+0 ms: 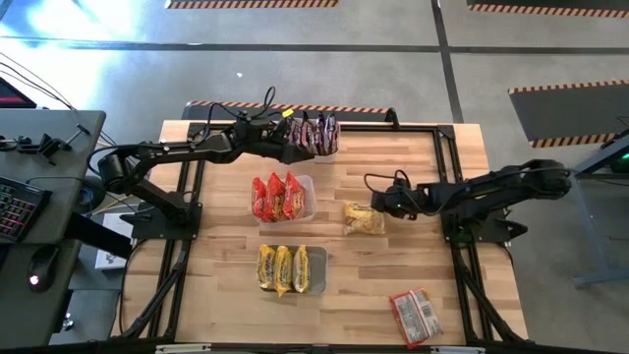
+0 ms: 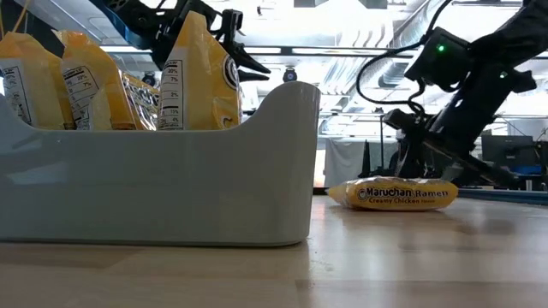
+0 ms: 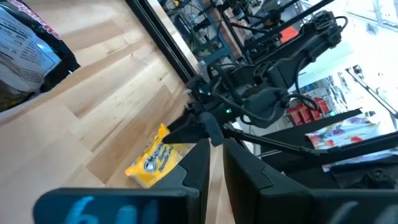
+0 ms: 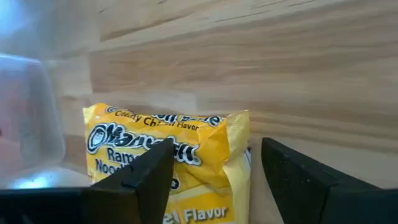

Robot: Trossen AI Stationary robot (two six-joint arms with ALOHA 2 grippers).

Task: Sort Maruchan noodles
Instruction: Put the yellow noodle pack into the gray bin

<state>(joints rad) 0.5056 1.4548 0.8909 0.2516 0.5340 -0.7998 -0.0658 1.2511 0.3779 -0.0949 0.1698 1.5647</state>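
Note:
A loose yellow Maruchan packet (image 1: pixel 363 218) lies flat on the wooden table, right of the middle tub. My right gripper (image 4: pixel 214 158) is open just above it, slanting down. One finger is in front of the packet (image 4: pixel 168 149) and the other is beside its edge. My left gripper (image 3: pixel 216 155) is shut on nothing and hovers beside the dark maroon packets (image 1: pixel 316 133) standing in the far tub. Red packets (image 1: pixel 278 196) stand in the middle tub and yellow ones (image 1: pixel 283 267) in the near tub. My right gripper is over the right-hand end of the loose yellow packet (image 4: pixel 233 140), coming from the table's right and slanting down. I cannot tell whether a finger touches the wrapper. The packet lies flat on the table.
The grey near tub (image 2: pixel 171 188) fills the low view's left. A loose red packet (image 1: pixel 417 315) lies near the table's near right corner. A black frame rail (image 1: pixel 447 197) runs along the table's right side. Bare wood lies between the tubs and the right arm.

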